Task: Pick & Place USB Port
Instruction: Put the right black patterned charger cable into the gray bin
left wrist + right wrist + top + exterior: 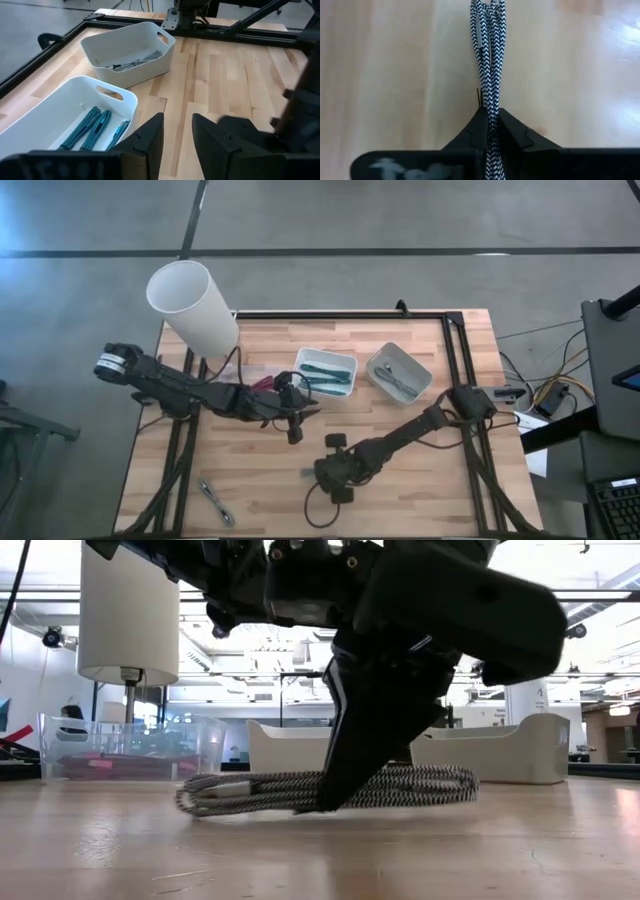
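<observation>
A black-and-white braided USB cable, folded into a bundle of several strands (487, 50), lies along the wooden table (250, 795). My right gripper (490, 117) is shut on it, near the table's front middle (325, 473). In the high view only a bit of the cable (306, 473) shows beside the fingers. My left gripper (175, 135) is open and holds nothing. It hovers over the table's middle (294, 425), close to a white bin with teal cables (75, 115). My right gripper pinches the bundled cable between its two fingers (489, 102), several strands together. The fingers (350, 765) come from above, pointing down, and lie across the bundle. The cable stretches out on the table to either side of the fingers (430, 783).
Two white bins stand at the far middle: one with teal cables (326, 372), one with grey cables (398, 372). A tall white cylinder (190, 305) stands at the far left. Another cable (215, 502) lies near the front left corner. A black frame edges the table (340, 313).
</observation>
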Robot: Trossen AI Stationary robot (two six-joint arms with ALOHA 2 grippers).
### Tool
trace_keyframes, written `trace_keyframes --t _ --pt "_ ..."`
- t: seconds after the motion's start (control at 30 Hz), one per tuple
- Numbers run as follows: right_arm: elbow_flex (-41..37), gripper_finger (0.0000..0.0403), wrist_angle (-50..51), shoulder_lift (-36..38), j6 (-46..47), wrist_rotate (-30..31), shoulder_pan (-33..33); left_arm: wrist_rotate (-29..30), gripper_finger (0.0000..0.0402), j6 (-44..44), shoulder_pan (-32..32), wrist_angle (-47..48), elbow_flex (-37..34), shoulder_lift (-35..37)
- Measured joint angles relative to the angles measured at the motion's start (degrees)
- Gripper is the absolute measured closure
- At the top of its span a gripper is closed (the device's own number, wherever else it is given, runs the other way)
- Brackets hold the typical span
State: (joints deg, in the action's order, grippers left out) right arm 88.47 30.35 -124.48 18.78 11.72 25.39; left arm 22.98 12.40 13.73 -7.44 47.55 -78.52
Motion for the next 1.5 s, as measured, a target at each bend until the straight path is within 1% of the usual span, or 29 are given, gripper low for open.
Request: trace_keyframes --t 0.13,0.2,0.3,0.37,0.43,0.53,0.63,0.7,0.8,0.87,1.0,1.1,1.27,1.43,1.5 --pt "0.0 0.0385 6.1 1.83 -0.19 1.15 -1.04 -0.02 0.0282 0.1 0.47 0.63 0.0 0.0" --pt "0.0 0.0386 10.27 3.3 -0.19 4.16 -1.52 -0.02 0.0282 0.09 0.66 0.89 0.0 0.0" --pt "-0.21 0.0387 17.6 6.75 0.46 8.7 -2.55 -0.02 0.0282 0.09 0.72 0.82 0.0 0.0" --pt "-0.95 0.0387 20.68 9.77 0.48 9.51 -3.25 -0.02 0.0282 0.09 0.75 0.9 0.0 0.0" --pt "-2.76 0.0387 21.7 13.38 0.45 9.55 -3.92 -0.02 0.0282 0.09 0.75 0.97 0.0 0.0" --pt "-7.5 0.0383 21.29 20.25 0.71 9.47 -5.1 -0.02 0.0282 0.07 0.79 1.19 0.0 0.0" --pt "-14.14 0.0381 20.95 28.02 3.29 9.66 -6.76 -0.02 0.0282 0.07 0.99 1.35 0.0 0.0" --pt "-19.17 0.0381 19.94 33.54 4.12 11.64 -7.76 -0.02 0.0282 0.04 1.1 1.56 0.0 0.0" --pt "-26.06 0.0381 17.03 41.34 3.94 16.66 -9.85 0.0 0.0282 0.03 1.12 1.48 0.0 0.0" --pt "-30.3 0.0381 14.9 45.82 4.75 18.1 -12.51 0.0 0.0282 0.04 1.12 1.48 0.0 0.0" --pt "-37.51 0.0381 12.44 52.28 6.78 18.58 -19.05 0.5 0.0282 0.63 1.1 1.44 0.0 0.0" --pt "-41.65 0.0381 12.08 54.92 7.04 18.43 -24.22 0.56 0.0282 0.7 1.1 1.4 0.0 0.0" --pt "-46.61 0.0381 9.5 55.41 6.63 18.37 -31.51 0.66 0.0282 0.7 1.1 1.33 0.0 0.0" --pt "-49.28 0.038 4.98 54.09 4.81 17.94 -35.42 0.67 0.0282 0.7 1.1 1.32 0.0 0.0" --pt "-49.82 0.038 2.45 53.49 4.77 15.98 -36.04 0.68 0.0282 0.7 1.1 1.41 0.0 0.0"
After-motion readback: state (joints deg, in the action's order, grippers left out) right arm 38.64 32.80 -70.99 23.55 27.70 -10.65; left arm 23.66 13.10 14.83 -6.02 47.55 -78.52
